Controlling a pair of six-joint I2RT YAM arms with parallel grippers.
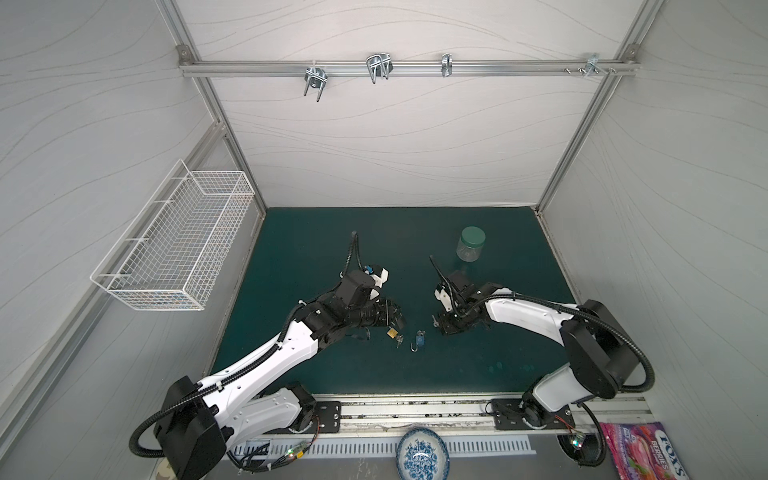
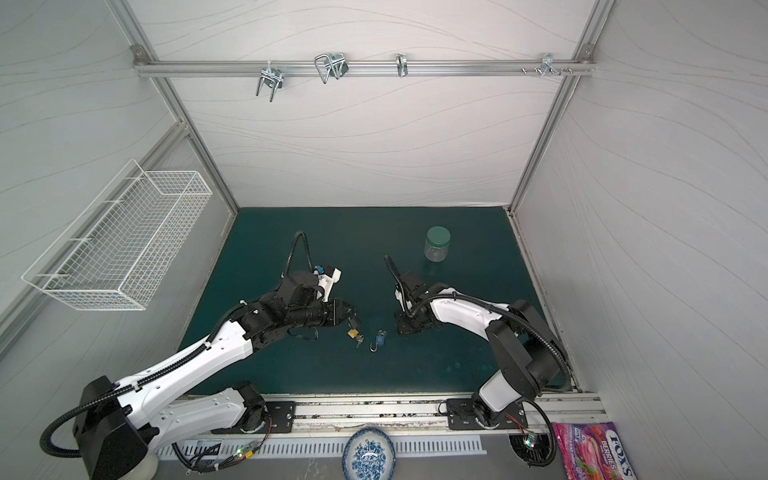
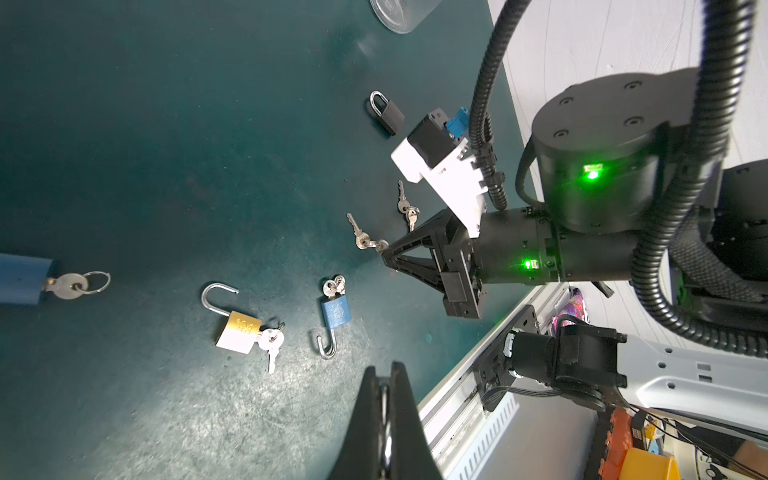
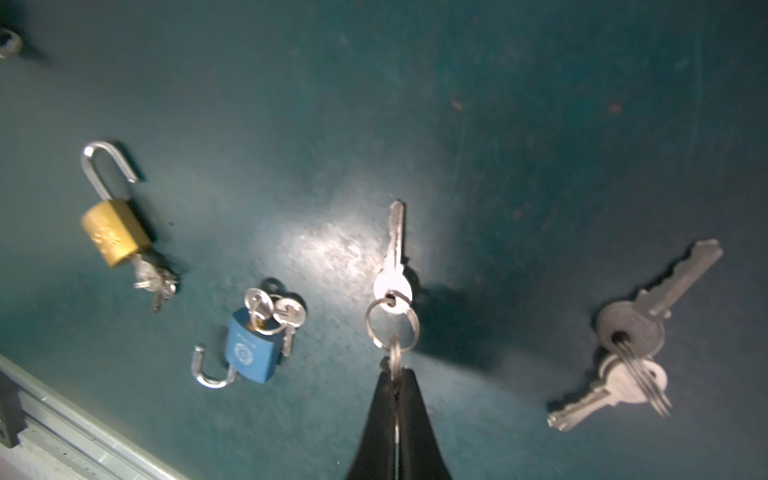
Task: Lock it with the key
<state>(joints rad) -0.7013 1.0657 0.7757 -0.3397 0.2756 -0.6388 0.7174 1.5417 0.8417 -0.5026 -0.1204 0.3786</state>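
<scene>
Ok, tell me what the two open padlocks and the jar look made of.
Gold padlock: brass-coloured metal body, slightly matte, with a shiny steel-looking shackle.
Blue padlock: blue coated or plastic-covered body, can't tell which, with a bright metal shackle.
Jar: clear glass or plastic, see-through wall; green lid probably plastic.

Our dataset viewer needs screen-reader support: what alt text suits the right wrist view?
The right gripper is shut on a silver key whose ring carries a second silver key, over a dark green mat. On the mat lie a brass padlock and a blue padlock, each with its shackle open and keys at its base, plus a loose pair of silver keys.
</scene>
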